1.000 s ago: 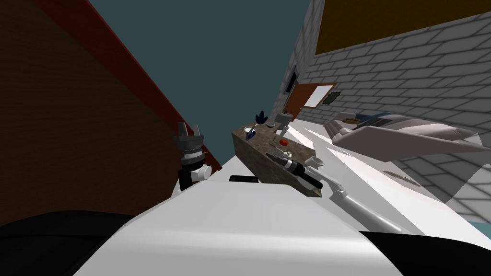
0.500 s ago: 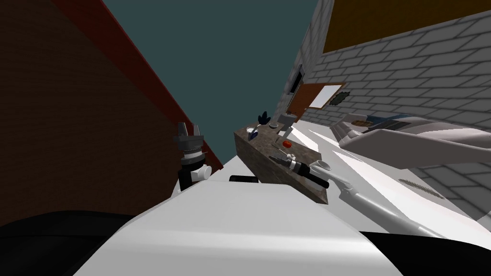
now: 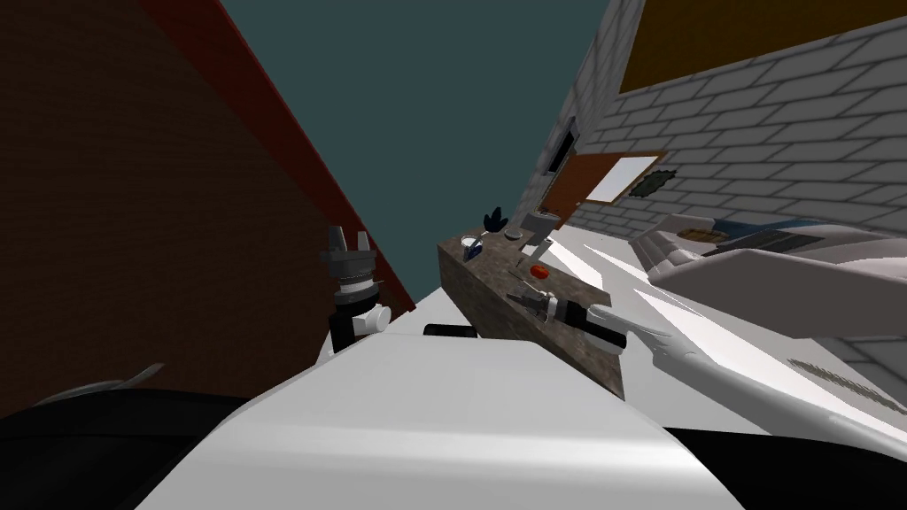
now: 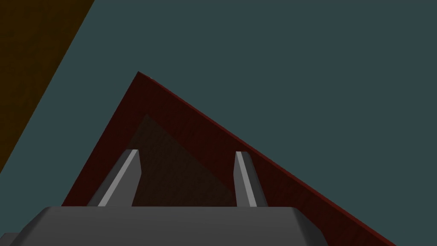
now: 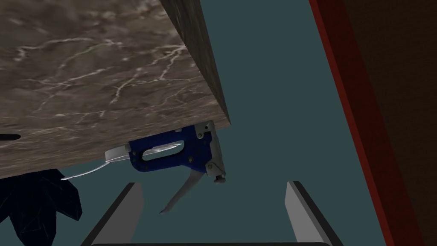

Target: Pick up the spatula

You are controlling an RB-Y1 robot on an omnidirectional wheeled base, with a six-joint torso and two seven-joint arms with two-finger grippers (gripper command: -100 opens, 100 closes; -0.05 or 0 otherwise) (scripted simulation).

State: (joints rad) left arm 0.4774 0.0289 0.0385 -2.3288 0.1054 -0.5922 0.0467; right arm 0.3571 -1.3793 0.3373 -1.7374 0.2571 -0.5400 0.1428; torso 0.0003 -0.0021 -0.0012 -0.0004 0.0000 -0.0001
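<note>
Clearly you're mid-approach: your right pincer (image 5: 213, 184) hangs released over the marble desk (image 5: 85, 77), facing a blue staple gun (image 5: 170, 153). The spatula (image 3: 538, 227), seemingly that grey blade near the desk's far end, needs you to swing across. Left pincer (image 4: 186, 151) released.

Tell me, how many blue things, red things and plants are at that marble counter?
Blue: 1, staple gun
Red: 1, small round thing
Plants: 1, dark leafy plant
Total: 3
</note>
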